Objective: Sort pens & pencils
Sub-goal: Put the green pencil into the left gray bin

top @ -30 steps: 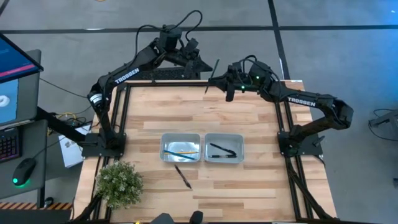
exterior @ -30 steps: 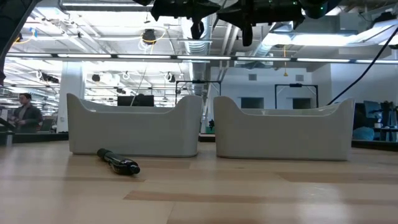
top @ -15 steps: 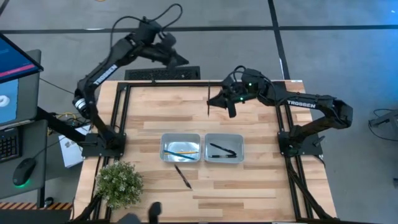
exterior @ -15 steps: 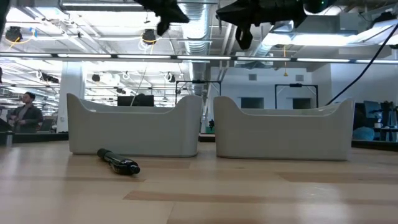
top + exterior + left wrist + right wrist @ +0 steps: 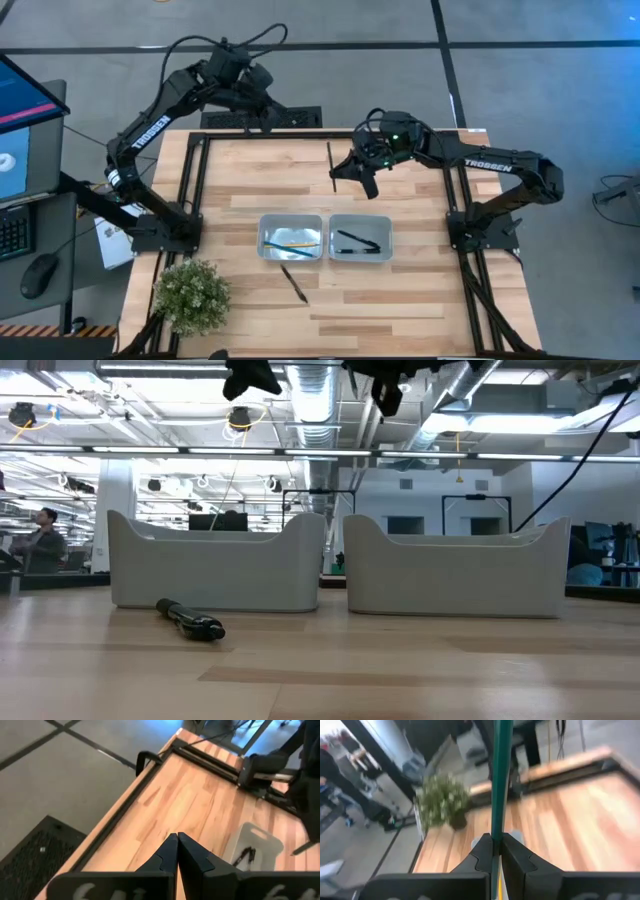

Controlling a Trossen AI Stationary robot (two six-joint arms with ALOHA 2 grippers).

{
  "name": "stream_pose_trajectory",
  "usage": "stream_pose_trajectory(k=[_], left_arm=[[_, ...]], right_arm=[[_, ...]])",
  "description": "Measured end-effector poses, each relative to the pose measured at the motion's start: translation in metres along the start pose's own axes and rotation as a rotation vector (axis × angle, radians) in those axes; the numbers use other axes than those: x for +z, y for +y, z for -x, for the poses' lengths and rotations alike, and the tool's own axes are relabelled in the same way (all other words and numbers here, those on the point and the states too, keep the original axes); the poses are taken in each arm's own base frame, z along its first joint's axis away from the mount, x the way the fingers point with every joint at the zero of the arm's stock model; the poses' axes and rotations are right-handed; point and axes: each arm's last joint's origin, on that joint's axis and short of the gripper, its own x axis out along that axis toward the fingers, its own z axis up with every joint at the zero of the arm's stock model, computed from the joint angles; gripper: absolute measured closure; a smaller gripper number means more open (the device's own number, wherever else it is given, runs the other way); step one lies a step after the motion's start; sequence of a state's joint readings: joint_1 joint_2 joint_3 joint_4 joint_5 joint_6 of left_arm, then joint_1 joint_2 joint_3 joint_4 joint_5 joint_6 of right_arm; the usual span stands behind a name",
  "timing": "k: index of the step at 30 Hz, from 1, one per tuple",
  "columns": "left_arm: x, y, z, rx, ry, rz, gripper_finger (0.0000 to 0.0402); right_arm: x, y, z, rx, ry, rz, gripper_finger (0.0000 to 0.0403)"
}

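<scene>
My right gripper (image 5: 343,170) hangs above the far middle of the table, shut on a dark green pencil (image 5: 331,165). My left gripper (image 5: 265,118) is shut on nothing above the table's far edge, left of the pencil; its fingertips (image 5: 177,841) meet. The left tray (image 5: 291,238) holds a yellow and a blue pencil (image 5: 295,243). Black pens (image 5: 358,241) lie in the right tray (image 5: 360,238). One black pen (image 5: 295,283) lies flat on the table just before the left tray, also seen in the low view as the pen (image 5: 190,620). My right gripper pinches the dark green pencil between its two fingers, about the middle of its shaft (image 5: 498,827). The fingers come from the table's right, slanting a little downward, and lie across the pencil. The pencil is lifted clear of the table, lying along the far-near line in the high view.
A potted plant (image 5: 192,293) stands at the near left corner. The two grey trays (image 5: 215,565) (image 5: 455,570) stand side by side at the table's middle. A dark frame (image 5: 200,150) rims the table. People stand in the room beyond (image 5: 40,540).
My left gripper has drawn away from the pencil toward the table's far left and tipped downward, staying shut. My right gripper has carried the pencil toward the near edge and a little left; the pencil has swung from slanting to lying along the far-near line.
</scene>
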State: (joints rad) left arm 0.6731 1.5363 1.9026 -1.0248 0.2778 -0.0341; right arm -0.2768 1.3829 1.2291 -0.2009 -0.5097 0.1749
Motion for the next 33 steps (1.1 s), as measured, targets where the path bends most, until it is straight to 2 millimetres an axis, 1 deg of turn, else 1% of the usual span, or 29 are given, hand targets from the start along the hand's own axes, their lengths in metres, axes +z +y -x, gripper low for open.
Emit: stream_pose_trajectory(k=[2,7,12,15,18,23,25,31,33], left_arm=[[-0.003,-0.003,0.005,0.018,0.017,0.001,0.0401],[-0.012,-0.007,0.017,0.068,0.075,0.001,0.0401],[-0.021,-0.010,0.037,0.148,0.107,0.003,0.0401],[-0.025,-0.011,0.050,0.198,0.106,0.001,0.0401],[-0.030,-0.014,0.064,0.226,0.097,-0.002,0.0401],[-0.036,-0.018,0.080,0.228,0.087,-0.003,0.0401],[-0.038,-0.019,0.085,0.228,0.082,-0.004,0.0401],[-0.044,-0.022,0.095,0.229,0.101,-0.002,0.0401],[-0.045,-0.022,0.096,0.230,0.106,-0.002,0.0401]], right_arm=[[0.000,0.000,-0.010,0.004,0.045,-0.016,0.0362],[0.004,0.004,-0.047,0.030,0.157,0.012,0.0362],[0.013,0.012,-0.079,0.060,0.252,0.004,0.0362],[0.012,0.014,-0.100,0.066,0.329,-0.011,0.0362],[0.006,0.011,-0.121,0.065,0.414,-0.040,0.0362],[-0.014,0.007,-0.155,0.062,0.555,-0.088,0.0362],[-0.020,0.007,-0.167,0.061,0.582,-0.113,0.0362],[-0.042,0.004,-0.201,0.054,0.654,-0.186,0.0362],[-0.051,0.003,-0.209,0.051,0.693,-0.198,0.0362]])
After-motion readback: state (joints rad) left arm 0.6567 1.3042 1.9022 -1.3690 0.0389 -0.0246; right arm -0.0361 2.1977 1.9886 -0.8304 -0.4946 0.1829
